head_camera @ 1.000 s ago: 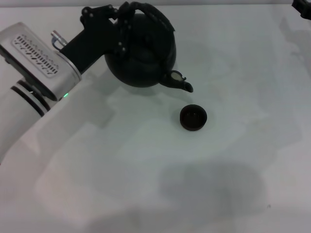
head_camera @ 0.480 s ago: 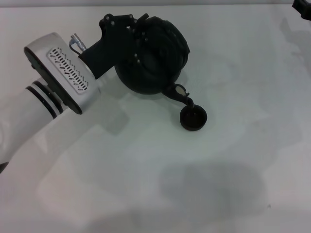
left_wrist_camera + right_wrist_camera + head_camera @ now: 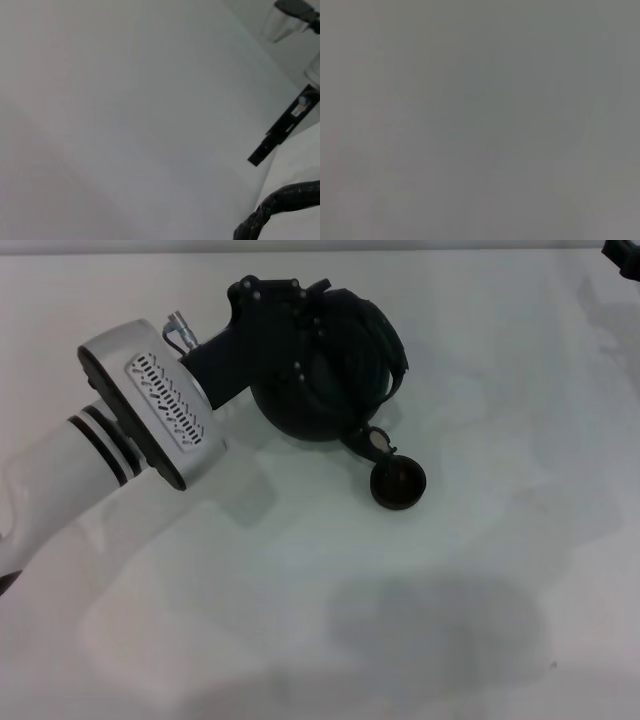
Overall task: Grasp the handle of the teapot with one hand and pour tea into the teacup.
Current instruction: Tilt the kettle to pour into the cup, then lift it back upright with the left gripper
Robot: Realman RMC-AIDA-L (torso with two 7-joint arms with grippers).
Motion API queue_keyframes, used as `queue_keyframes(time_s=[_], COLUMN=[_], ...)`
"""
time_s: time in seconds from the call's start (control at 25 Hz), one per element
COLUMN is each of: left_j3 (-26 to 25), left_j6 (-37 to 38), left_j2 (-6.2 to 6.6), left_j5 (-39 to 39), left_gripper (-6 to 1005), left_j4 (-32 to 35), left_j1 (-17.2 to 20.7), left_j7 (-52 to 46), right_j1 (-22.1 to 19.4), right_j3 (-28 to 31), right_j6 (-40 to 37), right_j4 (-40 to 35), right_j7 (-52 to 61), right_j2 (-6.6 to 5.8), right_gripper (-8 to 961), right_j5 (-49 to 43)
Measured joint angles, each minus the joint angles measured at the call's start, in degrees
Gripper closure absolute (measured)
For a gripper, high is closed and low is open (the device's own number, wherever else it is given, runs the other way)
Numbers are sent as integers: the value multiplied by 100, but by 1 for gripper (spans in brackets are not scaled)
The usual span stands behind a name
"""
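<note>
The white table (image 3: 480, 620) fills your head view. Your left arm (image 3: 110, 455) comes in from about 8 o'clock and reaches up to the teapot (image 3: 325, 380), which sits just above centre, around 12 o'clock. The left pincer (image 3: 300, 330) is clamped on the handle (image 3: 375, 325), coming at it from the pot's 10 o'clock side, so the pot's round body hangs to the pincer's 4 o'clock. The pot is tipped hard over, with its spout (image 3: 378, 443) pointing down toward 5 o'clock. The spout tip sits right at the top rim of the teacup (image 3: 398, 484); it looks like it's touching or just above, can't say which. The cup stands upright on the table, just off the pot's 5 o'clock.

Compared with half a second ago, your arm has slid further toward 3 o'clock and the pot has rolled over more, so the handle now sticks out on the far right side and the spout has dropped closer over the cup. A full second back, the pot was nearly level with the spout well clear of the cup. The cup hasn't budged.

Your left wrist view catches a bit of the wrapped handle (image 3: 280, 205) against the table, and the other arm's black gripper at upper right. Your right pincer (image 3: 622, 258) is parked way off at 1 o'clock; can't tell its fingers.
</note>
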Motion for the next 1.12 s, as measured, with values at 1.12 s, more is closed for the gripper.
queue_keyframes(time_s=[1.12], left_j3=[-53], left_j6=[1], left_j2=[-16], left_j5=[-74], left_gripper=[905], left_j4=[70], left_j1=[175], left_j7=[-586], right_j1=[-10], right_j3=[30], right_j6=[0], right_j4=[66], right_j7=[9], right_j2=[0], right_gripper=[118], right_j5=[0])
